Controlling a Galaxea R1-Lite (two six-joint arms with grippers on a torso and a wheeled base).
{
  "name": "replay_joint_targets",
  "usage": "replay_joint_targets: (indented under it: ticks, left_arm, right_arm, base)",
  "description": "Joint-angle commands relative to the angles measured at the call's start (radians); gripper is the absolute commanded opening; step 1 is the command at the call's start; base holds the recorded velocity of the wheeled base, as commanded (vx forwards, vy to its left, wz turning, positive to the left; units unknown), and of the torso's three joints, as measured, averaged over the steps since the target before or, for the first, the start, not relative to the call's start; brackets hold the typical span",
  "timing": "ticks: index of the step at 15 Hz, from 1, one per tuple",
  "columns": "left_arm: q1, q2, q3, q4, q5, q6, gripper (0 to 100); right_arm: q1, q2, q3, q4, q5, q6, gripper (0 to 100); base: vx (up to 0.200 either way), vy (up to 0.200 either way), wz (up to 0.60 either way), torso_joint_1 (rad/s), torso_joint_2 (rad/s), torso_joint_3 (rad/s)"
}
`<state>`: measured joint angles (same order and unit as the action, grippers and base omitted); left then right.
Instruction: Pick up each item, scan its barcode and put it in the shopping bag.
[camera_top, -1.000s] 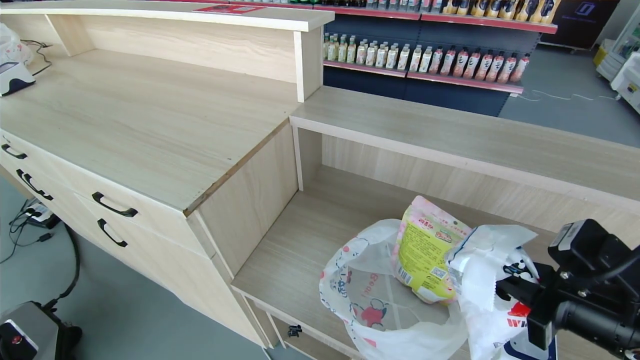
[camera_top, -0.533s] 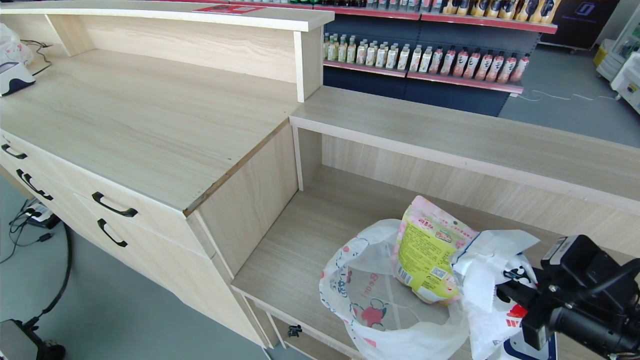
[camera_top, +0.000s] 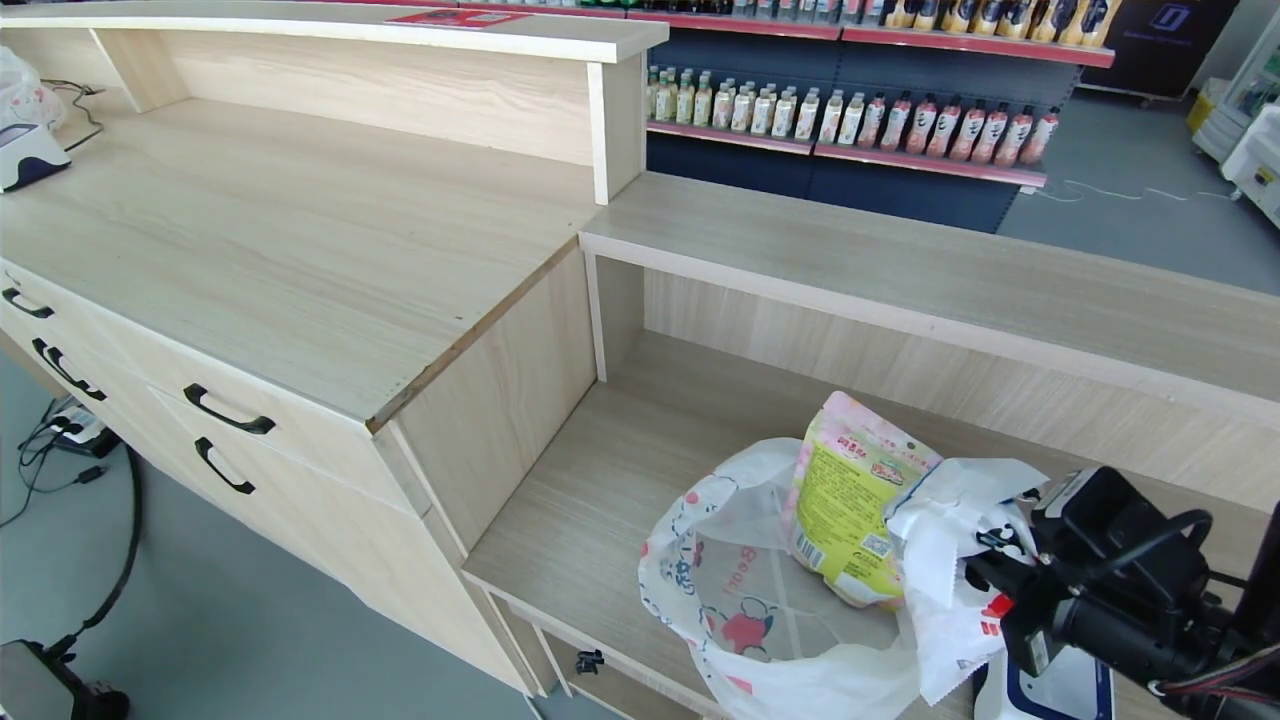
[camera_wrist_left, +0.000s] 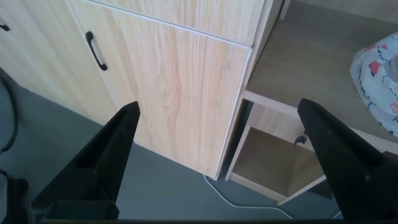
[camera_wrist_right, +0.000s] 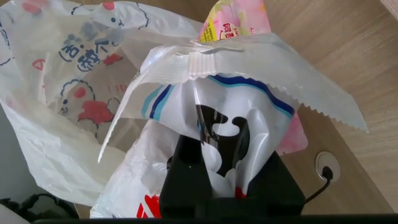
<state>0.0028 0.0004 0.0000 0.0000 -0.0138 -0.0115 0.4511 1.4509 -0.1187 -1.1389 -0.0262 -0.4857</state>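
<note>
The white shopping bag (camera_top: 740, 610) with red prints sits open on the low shelf (camera_top: 600, 480). A yellow-green and pink snack pouch (camera_top: 850, 500) stands upright inside it. At the bag's right rim, my right gripper (camera_top: 990, 575) is shut on a white packet (camera_top: 945, 560) with a panda print. The right wrist view has the same gripper (camera_wrist_right: 214, 171) clamped on the packet (camera_wrist_right: 230, 112), just over the bag (camera_wrist_right: 68, 74), with the pouch (camera_wrist_right: 233, 22) behind. My left gripper (camera_wrist_left: 224, 162) hangs open high in front of the cabinet (camera_wrist_left: 180, 81), holding nothing.
A counter ledge (camera_top: 900, 270) overhangs the shelf, and the cabinet's side wall (camera_top: 500, 400) closes its left. A white and blue item (camera_top: 1060, 690) lies under my right arm. A scanner (camera_top: 25, 155) stands at the counter's far left. Bottle racks (camera_top: 850, 115) stand behind.
My right gripper dipped with the packet, then moved left toward the bag's opening. The packet's top now leans closer to the pouch.
</note>
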Motion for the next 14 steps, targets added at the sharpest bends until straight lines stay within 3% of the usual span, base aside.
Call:
replay_joint_targets:
  ticks: [1,6,14]
  left_arm:
    - [0.000,0.000,0.000,0.000,0.000,-0.001,100]
    - [0.000,0.000,0.000,0.000,0.000,-0.001,100]
    - [0.000,0.000,0.000,0.000,0.000,-0.001,100]
  right_arm:
    - [0.026,0.063,0.004,-0.015,0.000,-0.001,0]
    - [0.117,0.157,0.014,-0.147,0.000,-0.001,0]
    - [0.118,0.309,0.024,-0.315,0.000,-0.004,0]
  base:
    - [0.000,0.000,0.00,0.000,0.00,0.000]
    - [0.000,0.000,0.00,0.000,0.00,0.000]
    - [0.000,0.000,0.00,0.000,0.00,0.000]
